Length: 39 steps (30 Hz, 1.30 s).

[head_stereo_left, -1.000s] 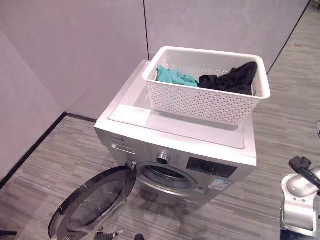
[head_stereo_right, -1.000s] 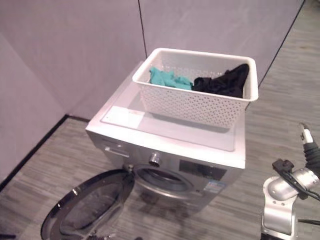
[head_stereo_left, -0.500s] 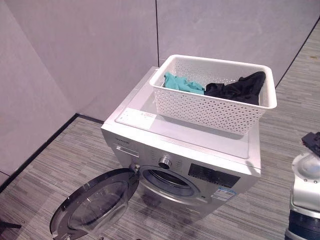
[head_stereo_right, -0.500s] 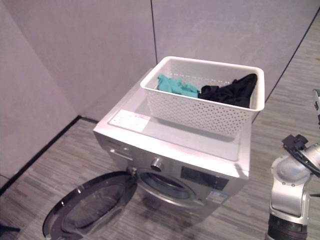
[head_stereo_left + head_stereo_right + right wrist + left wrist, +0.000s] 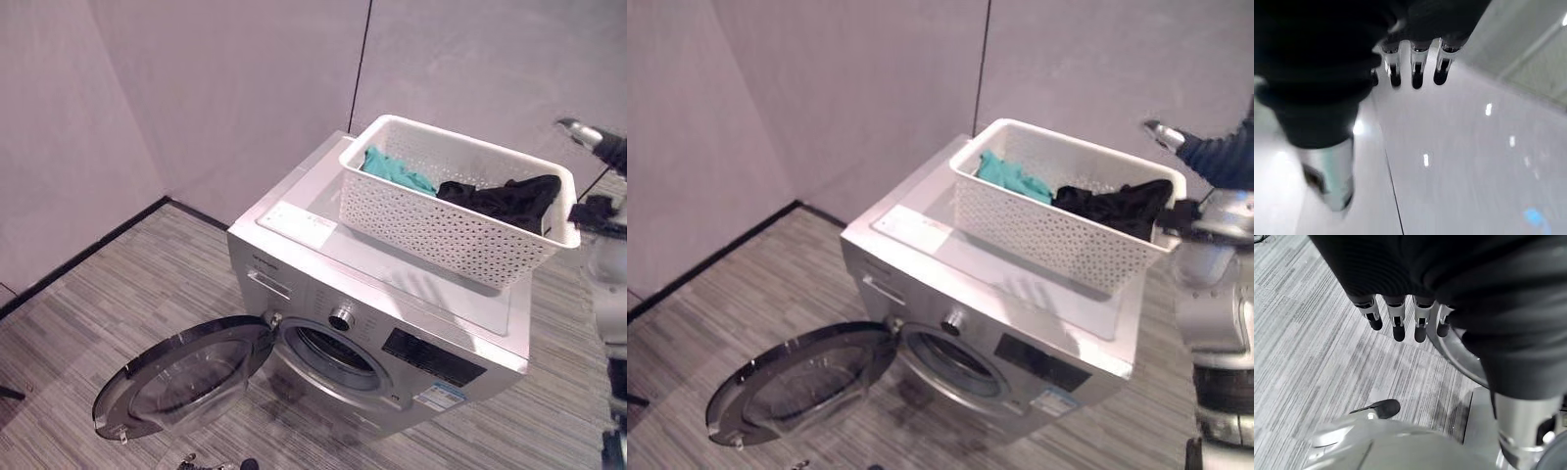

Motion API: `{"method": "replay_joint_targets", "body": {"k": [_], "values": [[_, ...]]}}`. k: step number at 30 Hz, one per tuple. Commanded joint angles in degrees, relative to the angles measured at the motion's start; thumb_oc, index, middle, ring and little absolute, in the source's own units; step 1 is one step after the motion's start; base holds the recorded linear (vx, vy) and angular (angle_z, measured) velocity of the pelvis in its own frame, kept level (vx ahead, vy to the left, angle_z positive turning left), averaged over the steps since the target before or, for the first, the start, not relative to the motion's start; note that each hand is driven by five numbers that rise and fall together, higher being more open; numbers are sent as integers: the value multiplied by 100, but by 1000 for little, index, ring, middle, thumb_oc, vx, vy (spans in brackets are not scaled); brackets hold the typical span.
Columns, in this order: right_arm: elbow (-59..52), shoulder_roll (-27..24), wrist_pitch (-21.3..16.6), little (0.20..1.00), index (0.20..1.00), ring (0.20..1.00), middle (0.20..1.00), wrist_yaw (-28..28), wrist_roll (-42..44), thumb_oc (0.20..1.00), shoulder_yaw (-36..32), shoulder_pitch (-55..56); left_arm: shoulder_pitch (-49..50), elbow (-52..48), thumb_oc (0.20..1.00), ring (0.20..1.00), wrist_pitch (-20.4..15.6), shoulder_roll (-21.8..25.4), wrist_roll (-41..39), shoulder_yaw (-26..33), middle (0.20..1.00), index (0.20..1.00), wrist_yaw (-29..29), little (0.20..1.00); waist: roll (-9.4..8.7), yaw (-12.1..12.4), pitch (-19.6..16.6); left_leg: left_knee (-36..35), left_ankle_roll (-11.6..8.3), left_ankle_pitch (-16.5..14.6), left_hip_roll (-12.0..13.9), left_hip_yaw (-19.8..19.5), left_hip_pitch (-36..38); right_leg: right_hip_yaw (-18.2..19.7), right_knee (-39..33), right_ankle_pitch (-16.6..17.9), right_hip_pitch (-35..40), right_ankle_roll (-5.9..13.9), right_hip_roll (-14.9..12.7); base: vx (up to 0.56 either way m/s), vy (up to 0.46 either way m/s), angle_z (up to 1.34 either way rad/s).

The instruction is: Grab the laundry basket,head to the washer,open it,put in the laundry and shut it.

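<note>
White laundry basket (image 5: pixel 453 204) sits on the washer (image 5: pixel 392 323), door (image 5: pixel 181 377) open; its far corner is in plain view beside the raised right hand (image 5: pixel 1215 155). Both hands' fingers (image 5: pixel 1396 323) hang relaxed, empty.

washer (image 5: pixel 392 323) stickers – print too small to read

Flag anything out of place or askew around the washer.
The white basket sits about square on the washer, its base wholly on the top, with the black garment draped onto its rim. The teal cloth lies inside. The washer door hangs wide open, as the task needs.
</note>
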Motion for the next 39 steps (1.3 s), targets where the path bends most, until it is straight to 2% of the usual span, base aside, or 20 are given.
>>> {"method": "replay_joint_targets", "body": {"k": [1, 4, 12, 16, 24, 30, 32, 39], "values": [[856, -765, 9, 1000, 1000, 1000, 1000, 997, 640, 1000, 1106, -1303, -168, 271, 1000, 1000, -51, 60, -149, -227, 1000, 1000, -297, 1000, 67, 331, -102, 154, 230, -520, 266, -174, 295, 105, 87, 598, -701, -277, 218, -30, 5, 8], [1861, -829, 0, 1000, 1000, 1000, 1000, 1418, 855, 1000, 2126, -2339, -197, 320, 1000, 1000, -70, 63, -245, -251, 1000, 1000, -399, 1000, 17, 350, -74, 144, 201, -486, 277, -241, 241, 1, 49, 614, -687, -274, 214, -10, 1, 16], [3268, -576, 35, 1000, 1000, 1000, 1000, 1923, 1020, 1000, 3446, -3730, -331, 356, 1000, 1000, -86, 140, -473, -280, 1000, 1000, -491, 1000, -141, 479, 93, 118, 155, -371, 314, -426, 8, -190, 52, 616, -782, -280, 240, -24, -12, 16], [3936, -485, -8, 1000, 1000, 1000, 1000, 2219, 1469, 1000, 4151, -4416, -471, 308, 1000, 1000, -125, 257, -768, -280, 1000, 1000, -521, 1000, -313, 576, 385, 147, 116, -250, 348, -574, -316, -321, 72, 641, -968, -295, 272, -87, -36, 19], [4270, -1062, -51, 1000, 1000, 1000, 1000, 2802, 1704, 1000, 5293, -5035, -592, 403, 1000, 1000, -123, 324, -1079, -240, 1000, 1000, -599, 1000, -514, 540, 640, 110, 29, -90, 408, -742, -630, -555, 46, 668, -1134, -310, 326, -28, -27, 20], [3753, -1538, -132, 1000, 1000, 1000, 1000, 2879, 1867, 1000, 5416, -5017, -578, 494, 1000, 1000, -118, 309, -1144, -122, 1000, 1000, -642, 1000, -581, 438, 607, 78, 14, -112, 443, -708, -594, -536, 41, 657, -1136, -311, 346, 20, -7, 1], [3295, -1904, -219, 1000, 1000, 1000, 1000, 2821, 2149, 1000, 5103, -4752, -540, 500, 1000, 1000, -125, 275, -1139, -83, 1000, 1000, -664, 1000, -586, 353, 550, 63, 20, -159, 448, -652, -526, -488, 33, 656, -1137, -302, 364, 47, 2, -2], [2594, -2658, -368, 1000, 1000, 1000, 1000, 2837, 2621, 1000, 4440, -4100, -464, 381, 1000, 1000, -162, 262, -1090, -40, 1000, 1000, -709, 1000, -551, 212, 434, 33, 19, -251, 480, -498, -344, -365, 32, 643, -1132, -289, 379, 41, 3, -10]]}}
